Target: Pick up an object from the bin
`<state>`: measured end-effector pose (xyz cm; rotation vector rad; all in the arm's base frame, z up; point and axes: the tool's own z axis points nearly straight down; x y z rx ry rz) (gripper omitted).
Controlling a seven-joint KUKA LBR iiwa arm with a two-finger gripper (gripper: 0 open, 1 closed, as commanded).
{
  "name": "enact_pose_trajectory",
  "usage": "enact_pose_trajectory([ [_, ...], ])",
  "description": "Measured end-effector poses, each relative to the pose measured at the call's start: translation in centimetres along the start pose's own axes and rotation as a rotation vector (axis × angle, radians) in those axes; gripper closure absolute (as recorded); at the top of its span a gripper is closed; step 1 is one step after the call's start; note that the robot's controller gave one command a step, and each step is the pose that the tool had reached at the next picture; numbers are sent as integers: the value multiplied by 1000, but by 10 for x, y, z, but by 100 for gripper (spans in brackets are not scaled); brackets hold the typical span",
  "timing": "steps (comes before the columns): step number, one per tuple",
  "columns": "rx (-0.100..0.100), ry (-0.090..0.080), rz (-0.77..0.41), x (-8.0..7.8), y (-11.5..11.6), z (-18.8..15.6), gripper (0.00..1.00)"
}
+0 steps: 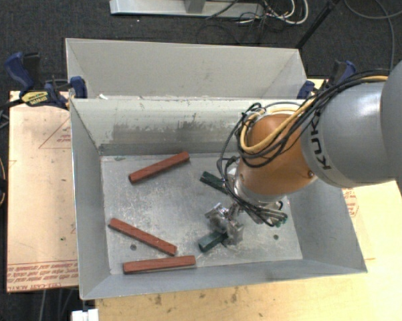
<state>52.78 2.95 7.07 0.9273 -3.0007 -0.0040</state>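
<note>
In the camera view, the arm [361, 136] came in from the right of the frame and bent down into the bin [87, 192]. Its orange cover [274, 162], ringed with cables [281, 127], sat over the right half of the floor. Below the cover, the gripper [227, 227] was low over the floor, right of centre and toward the lower edge. Whether it was clenched or released could not be told, since the cover and the metal parts hid its tip.

A short dark green bar [209, 243] lay on the floor at the gripper's lower left. The bar was tilted, its right end just at the gripper and its left end pointing toward the lower left. Whether the gripper was touching it or grasping it was unclear. A second dark green piece [211, 178] stuck out from under the cover's left edge, above the gripper.

Three red-brown bars lay well apart from the gripper. One [158, 167] slanted in the upper left of the floor. Another [142, 237] slanted at the lower left. The third [158, 265] lay nearly level along the lower edge, just beneath the second.
</note>
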Motion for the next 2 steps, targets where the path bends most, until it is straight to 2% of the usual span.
enact_pose_trajectory([
  [1,-1,2,-10,-39,-23,-49,100],
  [2,2,-3,-72,-21,-1,-145,100],
])
